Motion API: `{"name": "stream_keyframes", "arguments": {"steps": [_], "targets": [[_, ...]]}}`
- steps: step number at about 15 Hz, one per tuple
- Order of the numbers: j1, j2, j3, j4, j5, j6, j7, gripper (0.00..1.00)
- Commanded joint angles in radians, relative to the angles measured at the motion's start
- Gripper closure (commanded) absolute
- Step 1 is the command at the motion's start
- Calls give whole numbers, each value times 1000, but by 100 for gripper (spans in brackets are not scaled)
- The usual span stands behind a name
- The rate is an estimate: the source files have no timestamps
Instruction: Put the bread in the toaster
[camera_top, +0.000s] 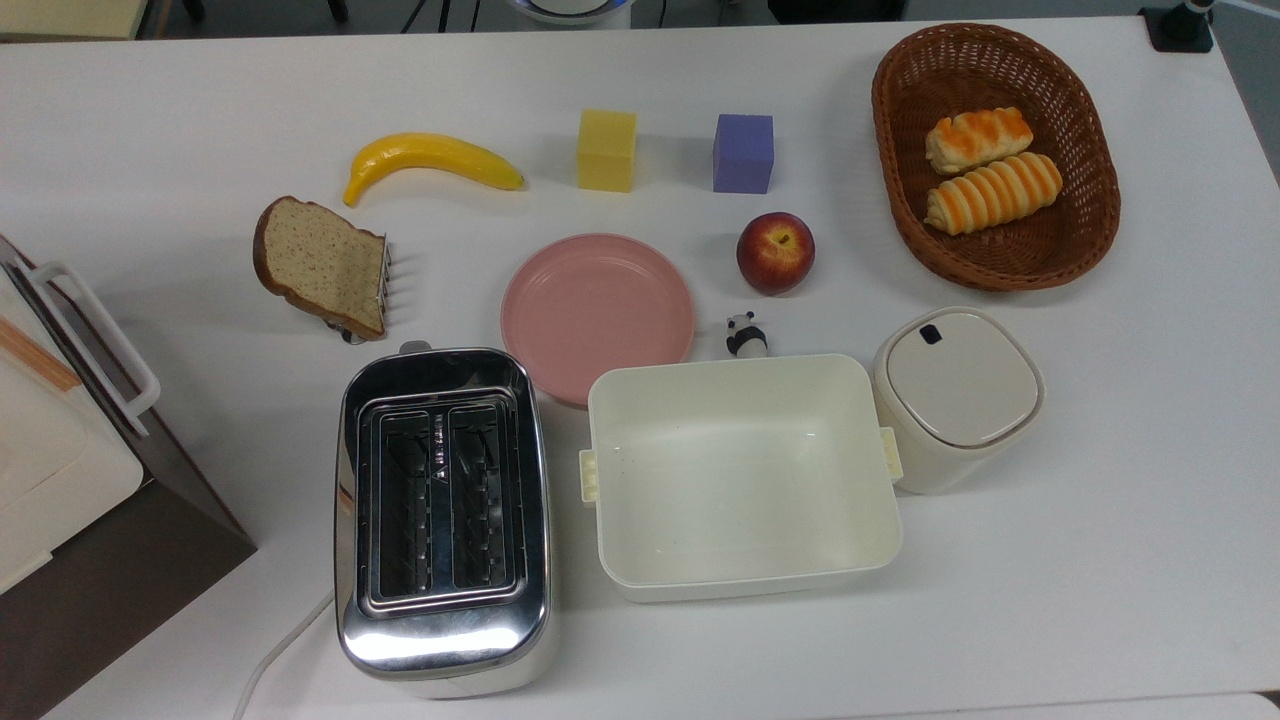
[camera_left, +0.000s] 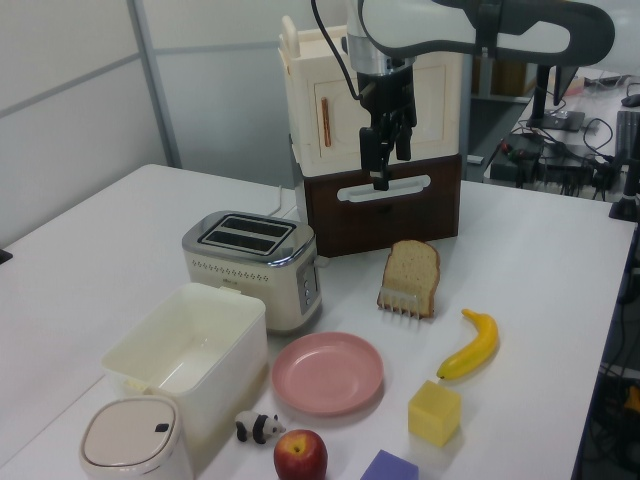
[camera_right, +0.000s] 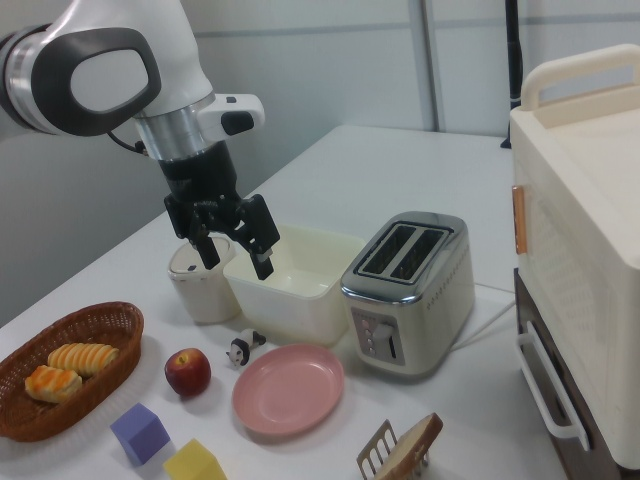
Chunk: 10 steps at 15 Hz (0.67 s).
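We observed the gripper (camera_right: 236, 250) suspended well above the white table (camera_top: 1100, 500), its two fingers spread apart and holding nothing. In the left view the gripper (camera_left: 386, 160) hung in front of the cream oven (camera_left: 340, 100), higher than every object on the table.

The bread (camera_top: 320, 263) stood tilted on edge against a small metal rack (camera_top: 384, 282), near the top view's left, between the banana (camera_top: 432, 160) and the toaster (camera_top: 443, 520). We saw the toaster's two slots open upward, with nothing in them, and its white cord (camera_top: 275, 655) running off toward the lower edge of the top view.

To the top view's right of the toaster we noted the cream tub (camera_top: 745, 560), touching or just beside the pink plate (camera_top: 598, 310). A panda figurine (camera_top: 745, 335) stood just beside the tub's far rim, near the apple (camera_top: 775, 252). We recorded a lidded canister (camera_top: 955, 395) just beside the tub, and a wicker basket (camera_top: 1090, 230) holding two striped rolls (camera_top: 990, 190).
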Motion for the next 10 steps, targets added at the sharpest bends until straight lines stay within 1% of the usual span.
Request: {"name": "stream_keyframes", "arguments": {"steps": [1, 10], "targets": [[7, -1, -6, 4, -1, -16, -31, 0], [2, 22, -9, 2, -2, -14, -31, 0]]}}
